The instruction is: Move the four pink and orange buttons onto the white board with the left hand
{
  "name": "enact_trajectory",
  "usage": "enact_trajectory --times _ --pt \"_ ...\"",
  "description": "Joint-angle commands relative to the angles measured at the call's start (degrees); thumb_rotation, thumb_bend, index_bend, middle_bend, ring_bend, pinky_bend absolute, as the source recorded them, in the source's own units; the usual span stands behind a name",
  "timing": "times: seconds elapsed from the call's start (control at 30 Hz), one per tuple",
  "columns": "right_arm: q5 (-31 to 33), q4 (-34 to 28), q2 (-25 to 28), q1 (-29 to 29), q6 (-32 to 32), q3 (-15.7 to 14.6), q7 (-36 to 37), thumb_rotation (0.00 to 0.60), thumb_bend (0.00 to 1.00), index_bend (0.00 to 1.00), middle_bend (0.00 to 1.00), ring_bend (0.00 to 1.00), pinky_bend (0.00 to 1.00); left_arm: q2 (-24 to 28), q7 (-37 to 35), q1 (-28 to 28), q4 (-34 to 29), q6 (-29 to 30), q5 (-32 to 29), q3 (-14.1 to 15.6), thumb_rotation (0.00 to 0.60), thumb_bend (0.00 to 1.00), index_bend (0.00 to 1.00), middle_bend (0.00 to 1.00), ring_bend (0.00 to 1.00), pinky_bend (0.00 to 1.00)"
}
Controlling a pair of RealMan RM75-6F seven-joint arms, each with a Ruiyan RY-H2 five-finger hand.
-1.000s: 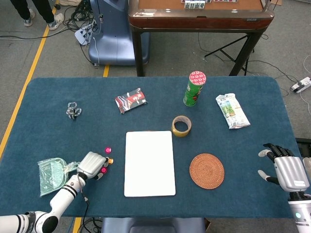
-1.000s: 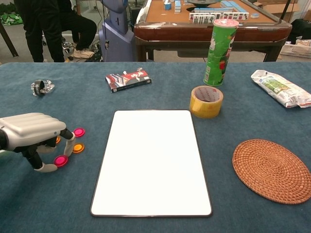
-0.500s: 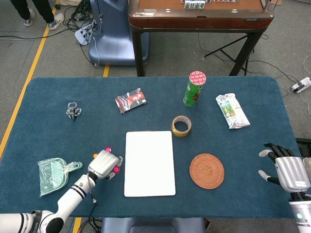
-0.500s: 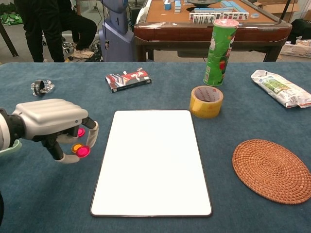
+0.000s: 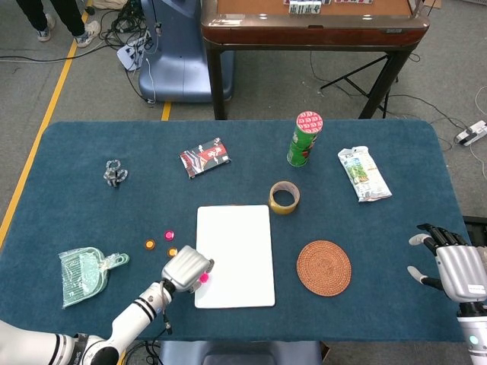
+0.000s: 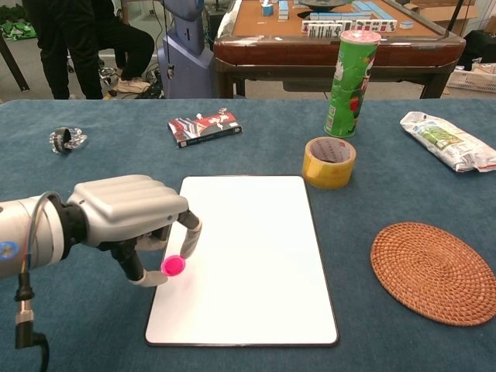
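- No brand or writing could be read on the green can, the red-and-black packet or the white snack bag; print too small.
- Left hand pinched a pink button between thumb and a finger, other fingers curled; it hung over the near left edge of the white board; head view showed the same hand at the board's near left corner.
- Three buttons lay on the bench left of the board: one pink, one orange, one orange just beside the hand; all apart from the board.
- Right hand hung above the bench's right edge, fingers spread, holding nothing.
- Around: yellow tape roll just beyond the board's far right corner; woven coaster to its right; green dustpan left of the buttons; small metal clip far left; none lay between hand and board.
- Against the frame a second earlier: the left hand had come from the button cluster to the board's edge, carrying one pink button; the cluster went from covered by the hand to uncovered; right hand had barely moved.
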Motion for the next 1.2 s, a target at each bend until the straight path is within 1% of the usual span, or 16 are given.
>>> enact_trajectory --times 0.03,0.13,0.2,0.37,0.57,0.73,0.87,0.93,1.07,1.2 --pt "0.01 -0.01 0.01 0.00 0.02 0.03 0.02 0.600 0.01 0.40 0.26 0.24 0.32 -0.52 0.54 -0.40 0.49 0.22 -0.85 0.29 0.600 0.36 0.46 1.00 1.00 1.00" --pt "0.15 0.00 -0.01 0.04 -0.10 0.09 -0.02 0.600 0.01 0.40 0.26 0.24 0.32 -0.64 0.92 -0.63 0.87 0.65 -1.25 0.57 0.600 0.32 0.41 1.00 1.00 1.00" --pt "0.19 -0.02 -0.03 0.08 -0.22 0.09 -0.14 0.600 0.01 0.40 0.26 0.24 0.32 -0.53 0.93 -0.71 0.95 0.91 -1.58 0.69 0.600 0.25 0.37 1.00 1.00 1.00" --pt "0.20 0.00 -0.11 0.08 -0.31 0.05 -0.25 0.600 0.01 0.40 0.26 0.24 0.32 0.18 -0.12 -0.59 1.64 1.57 -1.21 0.83 0.600 0.23 0.35 1.00 1.00 1.00" --pt "0.24 0.04 -0.22 0.20 -0.60 0.02 -0.48 0.600 0.01 0.40 0.26 0.24 0.32 1.08 -2.28 -0.57 5.08 1.86 -1.22 -0.11 0.600 0.23 0.40 1.00 1.00 1.00" --pt "0.47 0.10 -0.35 0.33 -0.94 0.07 -0.70 0.600 0.01 0.40 0.26 0.24 0.32 1.41 -4.49 -1.05 8.69 1.13 -1.32 -1.45 0.600 0.23 0.43 1.00 1.00 1.00" --pt "0.59 0.09 -0.37 0.34 -0.97 0.11 -0.77 0.600 0.01 0.40 0.26 0.24 0.32 1.26 -6.30 -1.30 10.96 0.69 -2.53 -2.84 0.600 0.23 0.45 1.00 1.00 1.00" --pt "0.62 0.09 -0.34 0.35 -0.98 0.13 -0.74 0.600 0.01 0.40 0.26 0.24 0.32 1.13 -6.27 -1.52 11.80 0.44 -3.09 -3.03 0.600 0.23 0.46 1.00 1.00 1.00" --pt "0.57 0.09 -0.33 0.36 -1.02 0.09 -0.73 0.600 0.01 0.40 0.26 0.24 0.32 0.08 -5.67 -2.17 14.53 0.08 -4.27 -3.42 0.600 0.23 0.52 1.00 1.00 1.00" --pt "0.54 0.06 -0.26 0.30 -0.88 0.10 -0.60 0.600 0.01 0.40 0.26 0.24 0.32 -1.11 -5.46 -2.82 17.09 -0.62 -5.08 -3.70 0.600 0.23 0.54 1.00 1.00 1.00"
